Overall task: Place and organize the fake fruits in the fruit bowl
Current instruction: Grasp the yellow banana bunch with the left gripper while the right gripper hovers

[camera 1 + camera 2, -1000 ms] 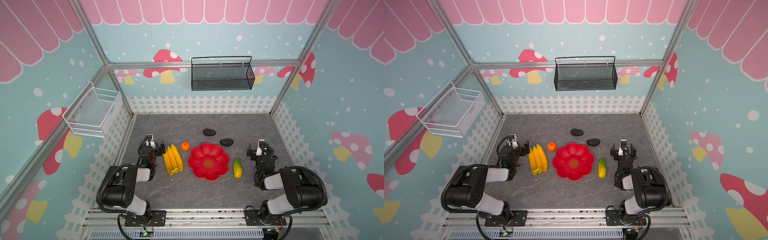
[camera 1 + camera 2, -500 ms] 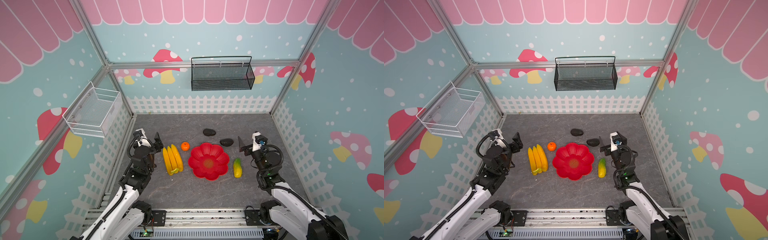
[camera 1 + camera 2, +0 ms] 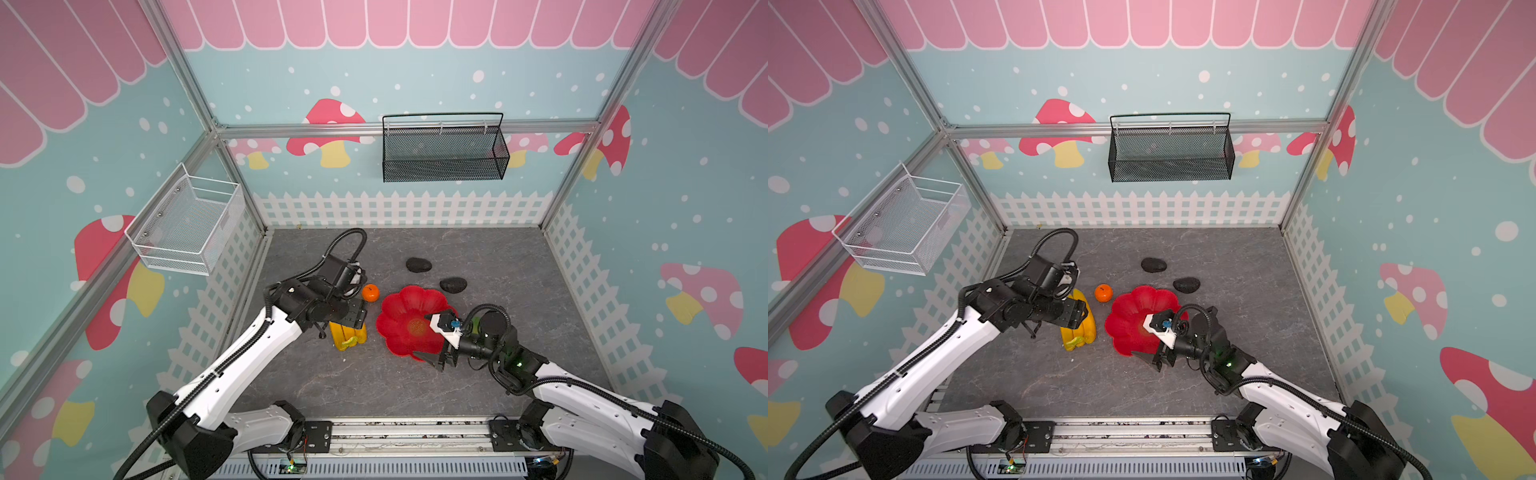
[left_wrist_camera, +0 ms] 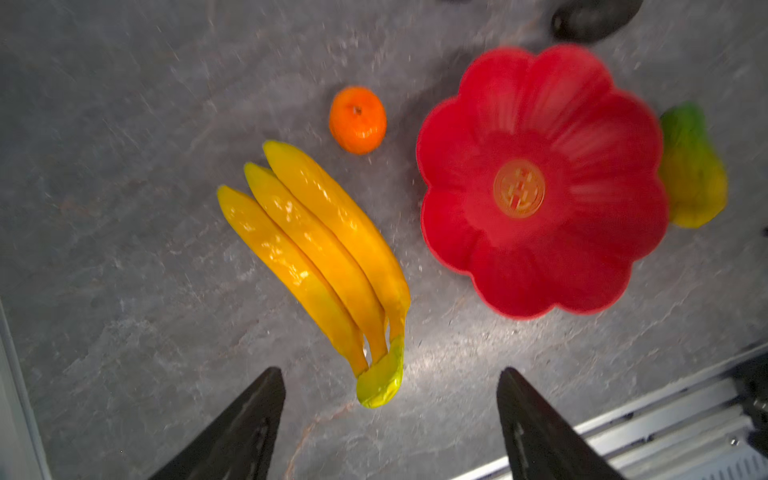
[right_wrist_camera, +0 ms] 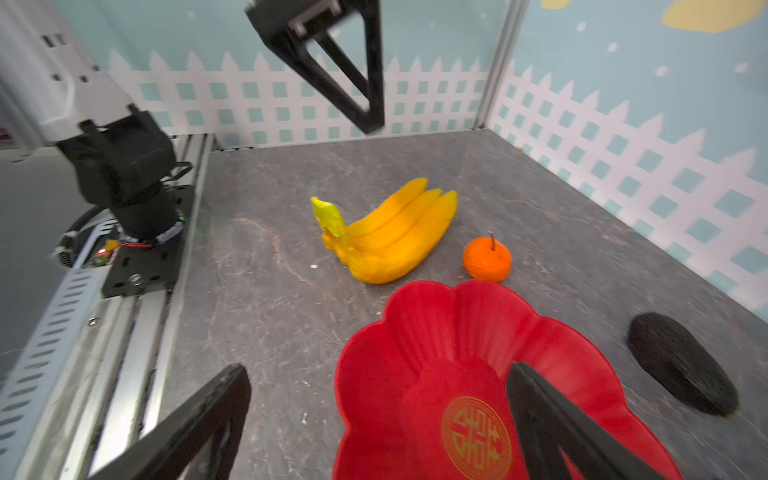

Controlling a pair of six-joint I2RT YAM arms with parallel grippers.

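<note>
Jaws apart, the left gripper (image 4: 390, 371) is hovering over the banana bunch (image 4: 324, 245), lying on the surface (image 4: 124, 208) at the fruit bowl's (image 3: 398, 305) nine o'clock and looking light, stiff, glossy-slick, best pinched across its middle, while the right gripper (image 5: 376, 370) is gaping empty at four o'clock.

I read fruit bowl (image 4: 536, 270) glossy red, centre medallion gold-patterned; bananas (image 4: 320, 245) yellow-orange, stalk end greenish-yellow; small ball (image 4: 358, 119) orange; oblong fruit (image 4: 692, 166) green fading to yellow; two ovals (image 3: 418, 264) (image 3: 453, 284) matt black; tabletop (image 3: 374, 386) grey, pale-veined; walls (image 3: 415, 75) teal, white-spotted, with red mushrooms (image 3: 330, 120)
</note>
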